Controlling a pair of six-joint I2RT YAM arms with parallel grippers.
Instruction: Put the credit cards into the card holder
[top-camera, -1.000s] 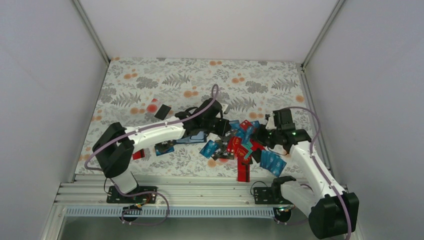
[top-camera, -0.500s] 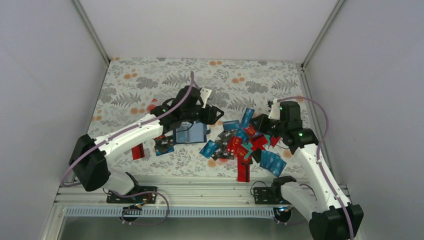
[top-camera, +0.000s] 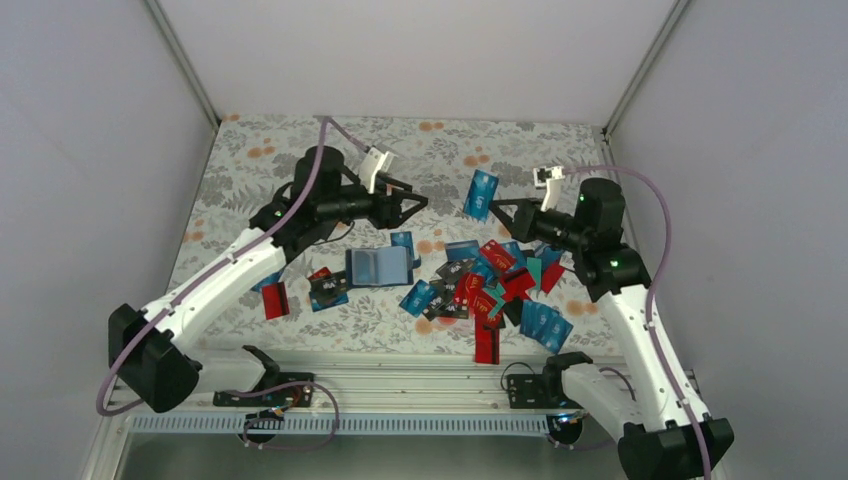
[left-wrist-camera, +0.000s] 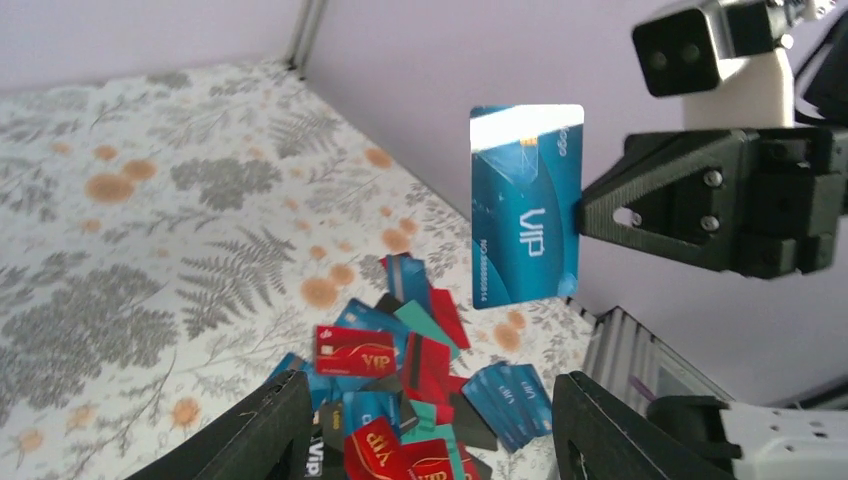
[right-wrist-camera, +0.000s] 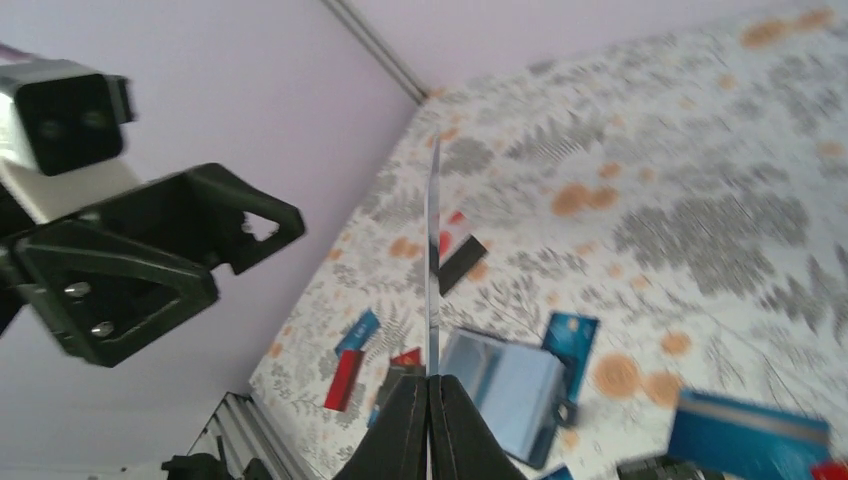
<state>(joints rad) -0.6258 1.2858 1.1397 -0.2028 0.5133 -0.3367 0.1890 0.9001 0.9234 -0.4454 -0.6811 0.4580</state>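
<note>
One blue VIP card (left-wrist-camera: 526, 205) had risen from the heap of credit cards (top-camera: 485, 290), pinched in the right gripper (right-wrist-camera: 430, 388). The left gripper (left-wrist-camera: 430, 390) had lifted with jaws spread, leaving the card holder (top-camera: 378, 267) lying open on the table, so a handover looked likely.

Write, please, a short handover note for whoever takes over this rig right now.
Left gripper: open, empty, raised facing the right one.
Right gripper: shut on a blue VIP card, held upright in the air.
Card holder: lying open on the table.
Credit cards: loose pile right of the holder, a few left of it.
Done: none seen inside the holder. Left: the held card and the whole pile.
</note>
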